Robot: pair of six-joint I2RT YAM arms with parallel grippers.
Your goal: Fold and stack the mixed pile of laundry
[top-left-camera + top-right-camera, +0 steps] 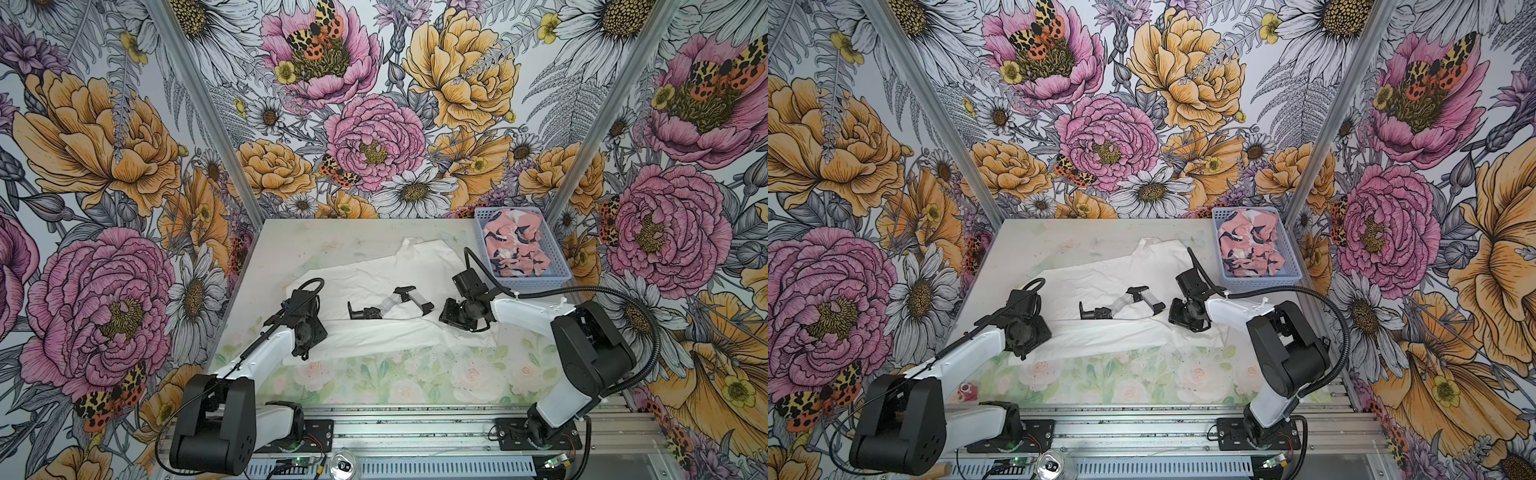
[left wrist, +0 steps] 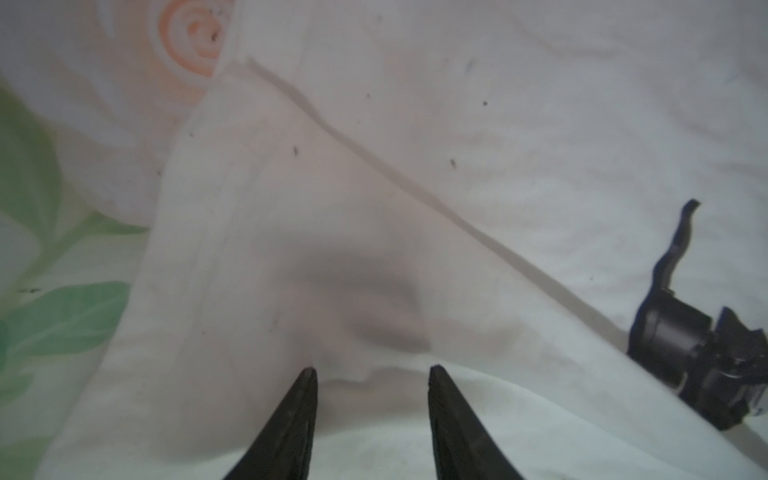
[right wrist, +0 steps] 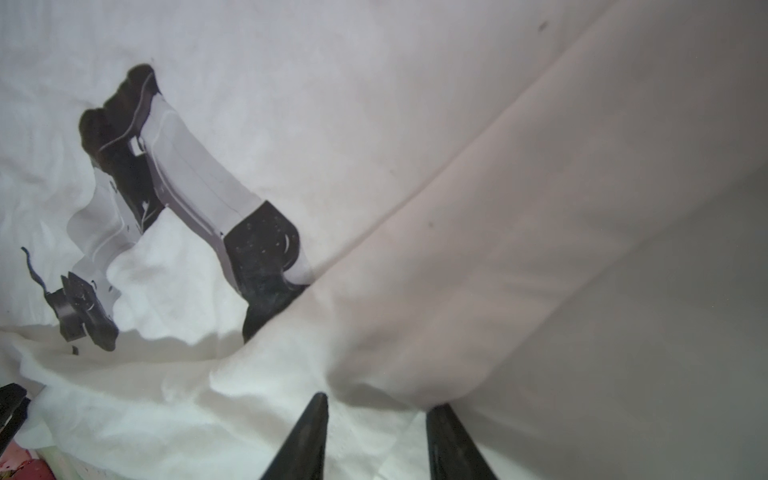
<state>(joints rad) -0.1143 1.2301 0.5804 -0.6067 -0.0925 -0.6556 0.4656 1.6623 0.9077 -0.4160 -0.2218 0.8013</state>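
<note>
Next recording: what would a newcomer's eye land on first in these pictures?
The loud floral wallpaper covers every wall. On the table, a white garment lies spread, printed with a robot-arm graphic. The left gripper and right gripper are down on it near opposite ends, jaws apart. At the table's far right corner, a pink garment sits crumpled in a light blue basket.

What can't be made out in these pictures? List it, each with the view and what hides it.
- Left hand: in both top views mostly hidden beneath its own wrist; left wrist view shows it open, with no pinch on the white garment.
- Right hand: likewise hidden by its wrist; right wrist view shows it open, holding nothing.
- Graphic: lower part tucked under a fold, both top views.
- Pink garment: crumpled in the basket, whose walls hide its lower part.
</note>
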